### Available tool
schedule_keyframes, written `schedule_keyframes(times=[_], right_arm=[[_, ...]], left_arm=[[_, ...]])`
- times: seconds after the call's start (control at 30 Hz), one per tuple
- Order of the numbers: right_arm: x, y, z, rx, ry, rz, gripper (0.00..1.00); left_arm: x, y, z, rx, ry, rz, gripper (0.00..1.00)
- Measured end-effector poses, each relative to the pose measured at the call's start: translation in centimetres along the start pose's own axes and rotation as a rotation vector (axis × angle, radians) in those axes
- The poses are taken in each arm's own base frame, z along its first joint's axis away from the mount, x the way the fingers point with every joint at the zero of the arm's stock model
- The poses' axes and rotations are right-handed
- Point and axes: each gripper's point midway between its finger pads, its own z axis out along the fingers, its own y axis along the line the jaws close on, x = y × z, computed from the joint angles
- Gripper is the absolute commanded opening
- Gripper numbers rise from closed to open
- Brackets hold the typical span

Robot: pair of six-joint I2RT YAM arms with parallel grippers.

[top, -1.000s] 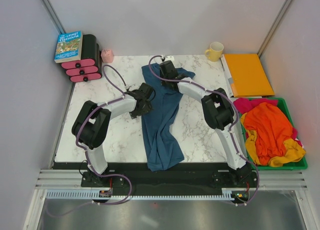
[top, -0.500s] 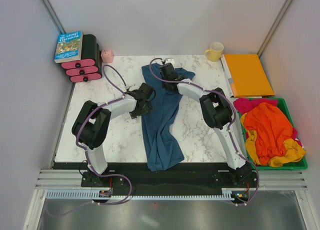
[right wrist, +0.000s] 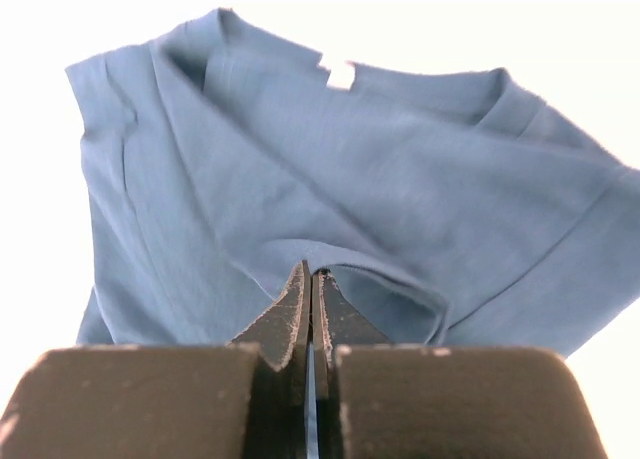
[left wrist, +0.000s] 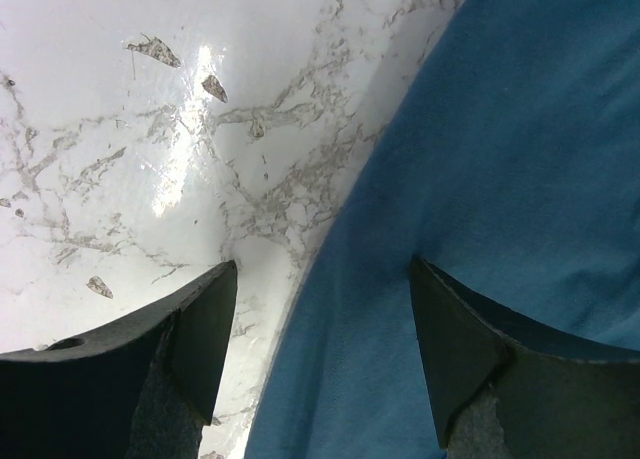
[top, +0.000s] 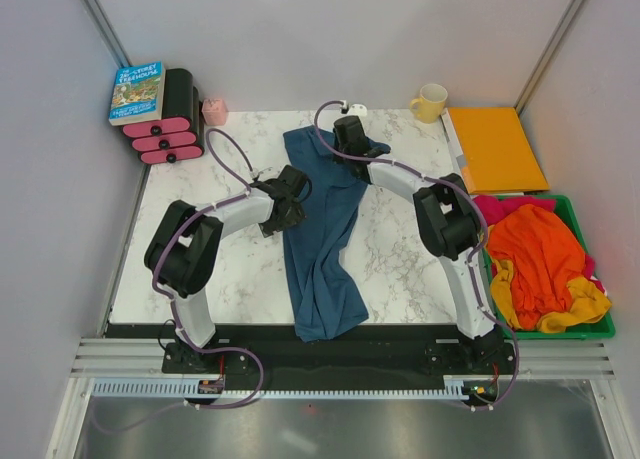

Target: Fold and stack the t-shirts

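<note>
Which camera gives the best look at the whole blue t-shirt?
Top external: the blue t-shirt shows full length, collar to hem. Left wrist shows only a patch of its edge inside the open left gripper. Right wrist shows the collar end, with a fold pinched in the shut right gripper.

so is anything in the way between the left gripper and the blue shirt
Nothing visible. The left gripper is open right at the blue shirt, its jaws straddling the shirt's edge on the table.
</note>
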Motion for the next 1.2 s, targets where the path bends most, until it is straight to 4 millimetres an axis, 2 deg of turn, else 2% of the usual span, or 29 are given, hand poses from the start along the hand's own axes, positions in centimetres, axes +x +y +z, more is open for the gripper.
schedule_keyframes(times=[0.13,0.53,0.6,0.63,0.7,0.73,0.83,0.93,0.97,1.0,1.1,1.13,1.2], right_arm=[[-2.0,-1.3,0.3,0.009,-0.044,0.061,0.00],[-4.5,-5.2,1.5,0.043,-0.090,0.215,0.00],[-4.6,-5.6,1.6,0.046,-0.095,0.233,0.09],[-4.6,-5.7,1.7,0.046,-0.094,0.239,0.21],[-4.6,-5.9,1.9,0.042,-0.093,0.248,0.36],[-4.5,-6.0,2.0,0.038,-0.089,0.246,0.47],[-4.5,-5.9,2.1,0.020,-0.084,0.231,0.63],[-5.1,-5.4,1.9,-0.005,-0.105,0.214,0.71],[-5.1,-5.3,1.7,-0.008,-0.105,0.207,0.72],[-5.1,-5.1,1.4,-0.012,-0.106,0.198,0.70],[-5.1,-4.4,-0.1,-0.023,-0.097,0.174,0.35],[-5.3,-4.1,-0.7,-0.028,-0.095,0.172,0.15],[-5.6,-3.4,-2.1,-0.045,-0.096,0.171,0.00]], left_arm=[[0.0,0.0,0.0,-0.003,0.001,0.001,0.76],[0.0,0.0,0.1,-0.009,-0.001,0.006,0.76],[0.0,-0.1,0.1,-0.008,-0.002,0.006,0.76],[0.0,-0.1,0.1,-0.008,-0.003,0.006,0.76],[0.0,-0.2,0.1,-0.008,-0.003,0.007,0.77],[0.0,-0.2,0.1,-0.008,-0.004,0.007,0.77],[0.0,-0.2,0.1,-0.010,-0.009,0.010,0.79],[-0.1,-0.3,0.1,-0.010,-0.015,0.012,0.80],[-0.1,-0.3,0.1,-0.010,-0.017,0.012,0.80],[-0.1,-0.3,0.0,-0.010,-0.018,0.012,0.80],[-0.2,-0.3,0.0,-0.009,-0.018,0.012,0.79],[-0.3,-0.4,-0.1,-0.006,-0.020,0.011,0.78],[-0.6,-0.8,-0.3,0.001,-0.024,0.020,0.77]])
